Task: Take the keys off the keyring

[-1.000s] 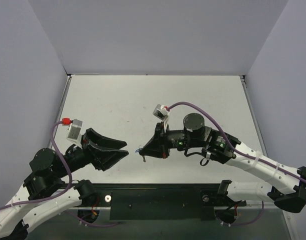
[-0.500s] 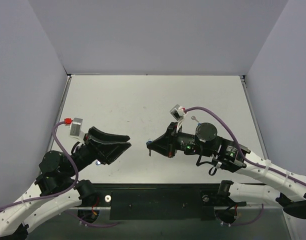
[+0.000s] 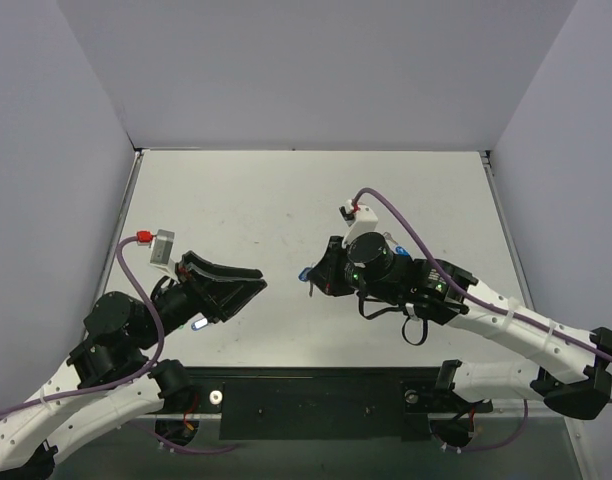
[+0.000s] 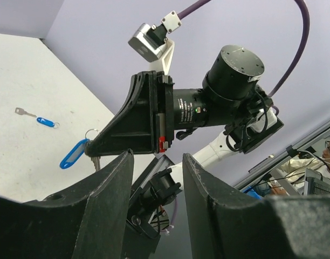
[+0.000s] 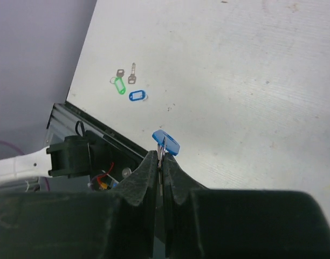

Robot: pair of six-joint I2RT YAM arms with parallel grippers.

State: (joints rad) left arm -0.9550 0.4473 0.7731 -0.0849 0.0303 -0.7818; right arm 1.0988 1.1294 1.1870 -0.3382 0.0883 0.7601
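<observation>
On the white table [image 5: 273, 75] loose keys [image 5: 119, 85] lie freed, while the right gripper [image 5: 160, 157] clamps the blue key [image 5: 166, 141], seemingly not yet off the keyring [image 4: 92, 133], and the left gripper [image 4: 157, 157] hangs parted and empty.

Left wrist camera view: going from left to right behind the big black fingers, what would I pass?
Loose key with a small blue tag → larger blue-tagged key → right gripper, shut on it → round black joint of that arm.

Bright even overhead light, soft faint shadows, sharp focus
</observation>
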